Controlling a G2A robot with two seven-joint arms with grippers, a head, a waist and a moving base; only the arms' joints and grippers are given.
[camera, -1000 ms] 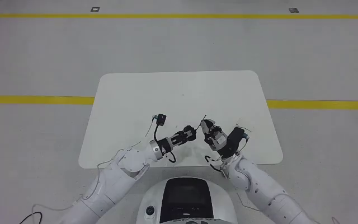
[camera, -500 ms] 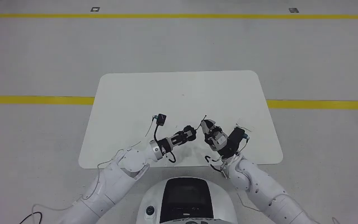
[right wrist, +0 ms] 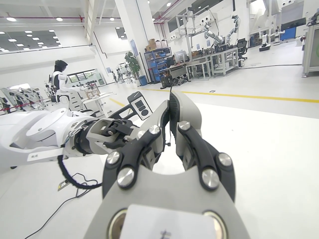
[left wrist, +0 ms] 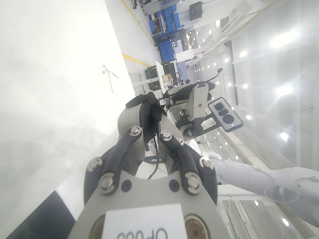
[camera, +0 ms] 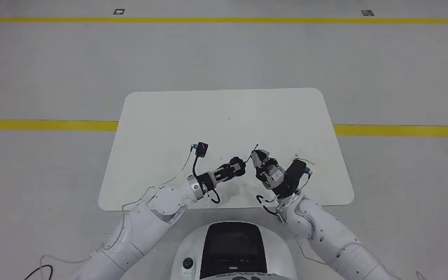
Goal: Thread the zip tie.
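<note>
The right gripper (right wrist: 170,100) has two grey metal fingers with ribbed black rubber pads (right wrist: 174,108). The pads are pressed flat together, and they pinch a thin black plastic zip tie (right wrist: 171,87). A short bit of the tie pokes straight out past the fingertips, as thin as a hair. Another bit hangs down behind the pads, into the gap between the black finger bars.

The left gripper (left wrist: 149,100) is built the same, with grey shells, black bars and shiny round screws. Its black pads are squeezed together too. A thin dark strand (left wrist: 156,148) runs down behind them, but I cannot tell if the pads grip it or if it is part of the tie.

From above, the right gripper (camera: 256,159) and the left gripper (camera: 239,166) point at each other. Their tips are very near, well above the front middle of the smooth white table with round corners (camera: 224,112).

Farther back on the table lies a tiny bent thin strand (left wrist: 109,75), all alone and well apart from both grippers.

Around the table is a pale grey floor with a long yellow stripe (camera: 56,124).
</note>
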